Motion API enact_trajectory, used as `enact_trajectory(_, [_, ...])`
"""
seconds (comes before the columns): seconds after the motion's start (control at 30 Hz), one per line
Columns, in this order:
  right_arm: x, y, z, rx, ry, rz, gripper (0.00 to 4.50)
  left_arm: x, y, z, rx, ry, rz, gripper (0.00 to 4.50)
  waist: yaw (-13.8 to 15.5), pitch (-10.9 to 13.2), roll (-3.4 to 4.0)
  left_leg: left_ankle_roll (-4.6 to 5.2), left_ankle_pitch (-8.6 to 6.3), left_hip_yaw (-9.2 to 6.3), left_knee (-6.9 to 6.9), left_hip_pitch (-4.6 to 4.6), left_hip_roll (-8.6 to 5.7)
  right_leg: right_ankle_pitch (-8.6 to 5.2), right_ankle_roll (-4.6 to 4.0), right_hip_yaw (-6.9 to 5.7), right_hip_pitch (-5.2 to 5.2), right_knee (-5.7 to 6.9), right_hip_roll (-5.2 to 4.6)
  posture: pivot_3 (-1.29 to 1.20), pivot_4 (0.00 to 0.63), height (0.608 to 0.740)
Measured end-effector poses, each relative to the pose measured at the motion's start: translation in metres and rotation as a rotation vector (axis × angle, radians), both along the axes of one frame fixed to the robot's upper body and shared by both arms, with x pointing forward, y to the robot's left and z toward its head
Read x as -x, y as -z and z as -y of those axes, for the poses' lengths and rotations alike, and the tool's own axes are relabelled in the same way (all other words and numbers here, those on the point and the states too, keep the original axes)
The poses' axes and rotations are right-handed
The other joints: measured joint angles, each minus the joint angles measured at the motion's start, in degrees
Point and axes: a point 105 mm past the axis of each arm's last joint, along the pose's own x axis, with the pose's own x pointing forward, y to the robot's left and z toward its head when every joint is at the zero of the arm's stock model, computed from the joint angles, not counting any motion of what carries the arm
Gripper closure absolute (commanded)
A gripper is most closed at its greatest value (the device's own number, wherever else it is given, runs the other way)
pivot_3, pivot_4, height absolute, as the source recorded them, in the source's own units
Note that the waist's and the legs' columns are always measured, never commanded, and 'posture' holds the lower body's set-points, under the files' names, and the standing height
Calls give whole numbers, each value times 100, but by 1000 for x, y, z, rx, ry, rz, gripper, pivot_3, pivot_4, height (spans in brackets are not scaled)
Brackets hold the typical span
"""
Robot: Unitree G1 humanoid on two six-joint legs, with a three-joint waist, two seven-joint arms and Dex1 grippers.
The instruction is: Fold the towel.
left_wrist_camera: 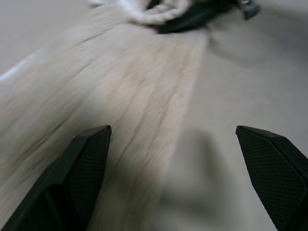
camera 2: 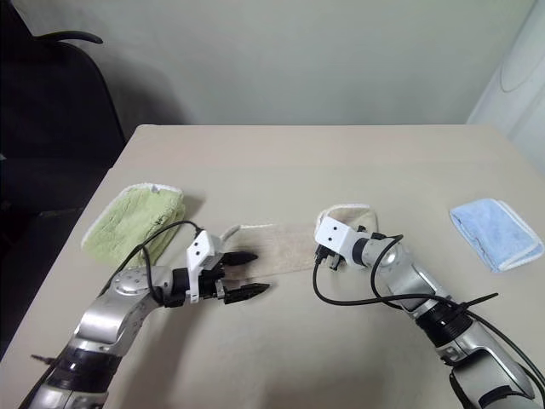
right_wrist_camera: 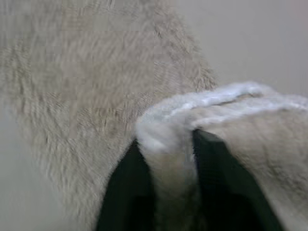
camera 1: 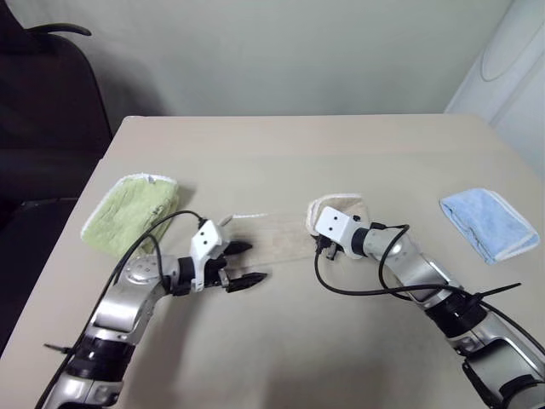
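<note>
The towel [camera 1: 277, 239], a beige ribbed cloth with white edging, lies stretched across the middle of the table [camera 1: 281, 153]. Its right end is lifted and curled over. My right gripper [right_wrist_camera: 167, 139] is shut on that white-edged end, the cloth pinched between its two fingers [right_wrist_camera: 127, 187]. From the head, the right gripper [camera 1: 324, 243] sits at the towel's right end under its white camera block. My left gripper [camera 1: 256, 262] is open just above the table at the towel's left end, with nothing between its fingers [left_wrist_camera: 82, 163]. The towel [left_wrist_camera: 120, 96] runs ahead of it.
A folded light green towel [camera 1: 132, 211] lies at the left side of the table. At the right side lies a folded light blue towel [camera 1: 487, 221]. A dark chair [camera 1: 43, 102] stands beyond the table's left edge. Black cables loop off both wrists.
</note>
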Motion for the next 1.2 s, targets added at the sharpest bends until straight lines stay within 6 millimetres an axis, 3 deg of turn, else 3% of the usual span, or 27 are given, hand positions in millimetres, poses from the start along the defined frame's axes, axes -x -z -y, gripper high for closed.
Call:
enact_trajectory(0.1, [1, -7, 6, -107, 25, -51, 1094, 3, -6, -8, 91, -83, -39, 0, 33, 0, -1, -18, 8, 8, 0, 0, 0, -6, -8, -2, 2, 0, -1, 0, 150, 735])
enact_trajectory(0.2, [10, -27, 14, -287, 23, -125, 1094, 13, -13, -13, 213, -152, -101, 0, 39, 0, -2, -91, 48, 19, -4, 1, 3, -31, -27, 0, 2, 6, 0, 0, 150, 735])
enact_trajectory(0.33, [19, -64, 26, -495, 5, -156, 2190, 23, -17, -23, 328, -246, -191, 0, 58, -3, -10, -122, 66, 27, -9, 14, 3, -58, -64, 1, 11, 9, 7, 0, 150, 735])
enact_trajectory(0.43, [16, -75, 37, -606, 36, -184, 3297, 25, -18, -26, 400, -304, -236, 0, 73, -6, -16, -122, 66, 28, -10, 24, 2, -55, -64, 3, 21, 11, 7, 0, 150, 735])
enact_trajectory(0.53, [7, -67, 46, -638, 103, -220, 4356, 28, -15, -28, 433, -338, -289, 0, 78, -6, -18, -122, 66, 25, -10, 27, 2, -39, -67, 4, 21, 13, 7, 0, 150, 735])
enact_trajectory(0.57, [2, -60, 48, -623, 130, -231, 4435, 29, -14, -28, 441, -350, -306, 0, 78, -7, -20, -122, 66, 25, -10, 33, 1, -33, -68, 5, 24, 12, 7, 0, 150, 735])
enact_trajectory(0.73, [-17, 18, 63, -370, 289, -280, 4435, 38, -3, -28, 470, -396, -408, 0, 72, -10, -25, -127, 59, 17, -18, 63, 0, -28, -69, 9, 28, 14, 6, 0, 150, 735])
enact_trajectory(1.0, [-26, 20, 54, -341, 240, -185, 4435, 38, 2, -27, 489, -484, -500, 0, 60, -16, -36, -138, 53, 16, -20, 83, 0, -29, -74, 10, 46, 21, 12, 0, 150, 735])
enact_trajectory(1.2, [-25, 24, 52, -344, 244, -184, 4435, 15, 5, -21, 528, -553, -614, 0, 106, -19, -25, -145, 48, 13, -25, 172, -4, -44, -95, 10, 119, 17, 12, 0, 150, 735])
